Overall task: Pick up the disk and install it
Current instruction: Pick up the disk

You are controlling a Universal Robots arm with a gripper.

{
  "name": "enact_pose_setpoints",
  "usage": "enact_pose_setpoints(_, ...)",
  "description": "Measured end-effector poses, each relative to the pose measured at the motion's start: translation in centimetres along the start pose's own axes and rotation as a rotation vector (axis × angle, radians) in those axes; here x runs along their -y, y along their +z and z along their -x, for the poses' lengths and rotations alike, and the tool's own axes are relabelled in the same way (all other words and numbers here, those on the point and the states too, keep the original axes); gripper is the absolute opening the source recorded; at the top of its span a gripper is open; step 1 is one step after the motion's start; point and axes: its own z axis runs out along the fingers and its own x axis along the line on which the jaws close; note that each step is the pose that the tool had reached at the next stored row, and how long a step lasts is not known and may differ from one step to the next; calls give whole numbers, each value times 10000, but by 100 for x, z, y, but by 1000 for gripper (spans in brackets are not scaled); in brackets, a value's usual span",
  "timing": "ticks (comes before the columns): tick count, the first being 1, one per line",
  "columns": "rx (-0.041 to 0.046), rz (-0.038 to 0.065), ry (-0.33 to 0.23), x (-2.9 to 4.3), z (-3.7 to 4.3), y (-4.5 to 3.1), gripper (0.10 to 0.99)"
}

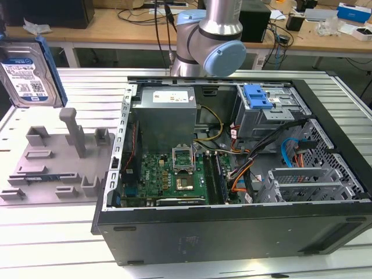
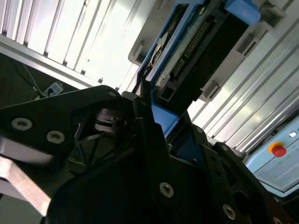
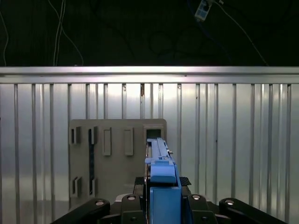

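Note:
The disk [image 1: 26, 72], silver with a white-and-blue label and a blue frame, hangs upright at the exterior view's far left, above the grey fixture [image 1: 55, 157]. It is clear of the fixture's posts. In both wrist views my gripper [image 3: 161, 205] is shut on the disk [image 3: 160, 158], with black jaws pressing on either side of its blue frame. The second wrist view shows the disk's connector end [image 2: 196, 51] sticking out past my gripper [image 2: 163, 128].
An open computer case [image 1: 232, 232] lies on the slatted aluminium table [image 1: 46, 238]. Inside are a grey power supply [image 1: 165, 113], a motherboard [image 1: 174, 174], a drive cage [image 1: 273, 113] with a blue latch [image 1: 257, 96], and loose cables. The arm's base [image 1: 209, 35] stands behind the case.

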Motion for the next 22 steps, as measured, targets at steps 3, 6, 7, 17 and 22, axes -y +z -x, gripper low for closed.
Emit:
enact_pose_setpoints(3, 18, 0, 0, 0, -2, -68, 365)
enact_pose_setpoints(6, 43, -1, 0, 0, -4, -154, 365)
enact_pose_setpoints(7, 50, 0, 0, 0, -4, -175, 365)
enact_pose_setpoints(17, 164, -1, 0, 2, -15, -528, 365)
enact_pose_setpoints(22, 168, -2, 1, 2, -15, -546, 365)
